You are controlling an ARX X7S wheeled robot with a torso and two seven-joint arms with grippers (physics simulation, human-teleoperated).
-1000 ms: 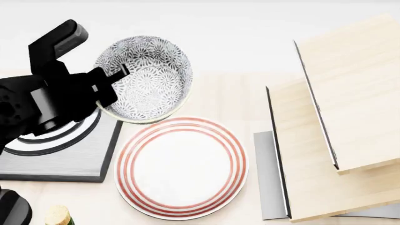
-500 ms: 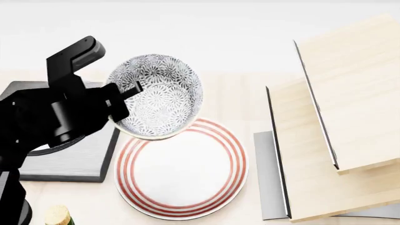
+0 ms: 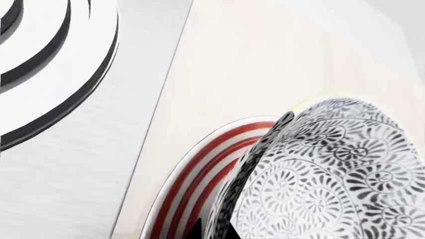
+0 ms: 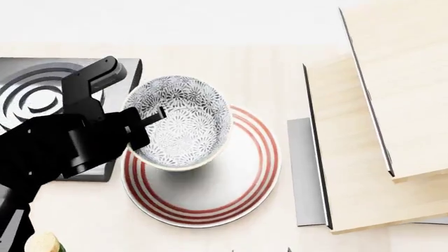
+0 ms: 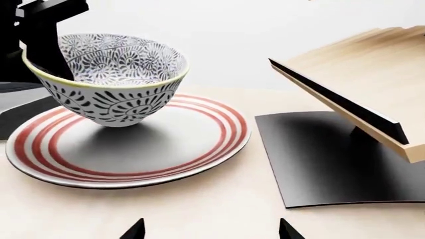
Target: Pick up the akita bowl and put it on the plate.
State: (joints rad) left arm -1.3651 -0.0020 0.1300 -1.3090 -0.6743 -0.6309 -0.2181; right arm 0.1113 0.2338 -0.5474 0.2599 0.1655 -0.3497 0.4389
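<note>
- Since the earlier frames, the bowl (image 4: 180, 122) has travelled from over the burner's edge to a position above the plate (image 4: 238, 194), carried by the left end effector (image 4: 144, 122); the head view has also shifted, so the burner (image 4: 28, 79) now shows more fully.
- Left end effector: clamped on the bowl's rim on the burner side, one finger (image 4: 155, 115) inside the bowl, the other outside.
- Bowl position: over the burner-side, far part of the plate. In the right wrist view the bowl (image 5: 109, 79) hangs slightly tilted, its base clear of the plate (image 5: 166, 154) with a shadow beneath; not yet set down.
- Left wrist view: the bowl's patterned wall (image 3: 319, 184) fills the near field, the plate's red rings (image 3: 199, 169) behind it, the burner (image 3: 59, 59) beyond on the pale table (image 3: 265, 59).
- Right end effector (image 5: 209, 230): only two dark fingertips (image 5: 136, 230) show at the edge of its own view, set well apart with nothing between them; it sits low over the table, near the plate.
- Wooden shelf unit (image 4: 378, 121) on a dark base (image 4: 302, 173) stands beside the plate, apart from it.
- A cork-topped bottle (image 4: 42, 244) shows at the near edge of the head view, mostly cut off.
</note>
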